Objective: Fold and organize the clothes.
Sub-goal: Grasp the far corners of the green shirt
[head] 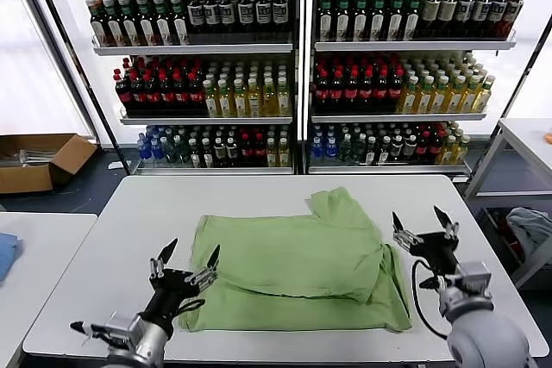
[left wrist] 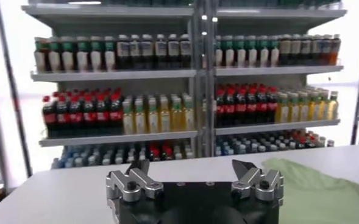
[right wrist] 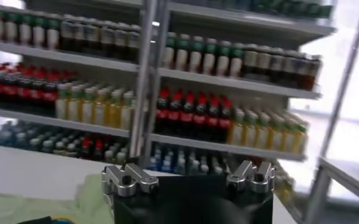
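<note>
Left gripper [head: 187, 258], fingers spread and empty, hovers over the near-left edge of the green shirt [head: 297, 269]. Right gripper [head: 424, 223], likewise spread and empty, sits just right of it. The shirt lies partly folded at the centre of the white table [head: 129, 213]. Beyond, bottle shelves [head: 297, 49].

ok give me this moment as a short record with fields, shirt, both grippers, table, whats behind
shirt: light green shirt lying partly folded on the table, one sleeve sticking out toward the shelves
left gripper: left gripper open, above the shirt's left edge, holding nothing
right gripper: right gripper open, just off the shirt's right edge, holding nothing
table: white table, shirt near its front middle
background: shelves of bottled drinks behind the table
side items: cardboard box on the floor at far left
</note>
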Motion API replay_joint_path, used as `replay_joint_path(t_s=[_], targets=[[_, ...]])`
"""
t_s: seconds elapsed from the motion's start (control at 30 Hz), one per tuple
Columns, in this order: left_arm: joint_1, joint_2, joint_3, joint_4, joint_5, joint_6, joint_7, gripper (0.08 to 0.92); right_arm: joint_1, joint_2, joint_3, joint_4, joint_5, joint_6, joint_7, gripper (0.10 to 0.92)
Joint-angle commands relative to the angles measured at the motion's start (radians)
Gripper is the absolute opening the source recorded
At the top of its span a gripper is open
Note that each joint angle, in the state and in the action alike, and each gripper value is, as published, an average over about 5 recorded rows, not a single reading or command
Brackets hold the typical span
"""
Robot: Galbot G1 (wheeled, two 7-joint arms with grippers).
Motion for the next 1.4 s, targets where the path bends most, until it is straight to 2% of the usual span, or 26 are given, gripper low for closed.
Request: replay_joint_path(t_s=[0.03,0.3,0.5,0.97,1.4], targets=[[-0.431,0.192,0.031,0.372,-0.244,0.109,0.055,0.823,0.443,-0.121,-0.226,-0.322,0.065,-0.103,-0.176,0.823],[-0.684,0.224,0.152,0.681,-0.300,0.133,0.044,0.823,0.657,0.017,-0.385,-0.622,0.043,-0.119,-0.107,0.823],[-0.779,0.215,0.219,0.807,-0.294,0.143,0.038,0.823,0.744,0.140,-0.439,-0.767,-0.032,-0.091,-0.082,0.823],[-0.806,0.169,0.275,0.896,-0.223,0.144,0.060,0.823,0.829,0.338,-0.403,-1.054,-0.110,-0.066,-0.074,0.823],[-0.794,0.137,0.279,0.914,-0.202,0.140,0.064,0.823,0.800,0.371,-0.368,-1.091,-0.127,-0.061,-0.081,0.823]])
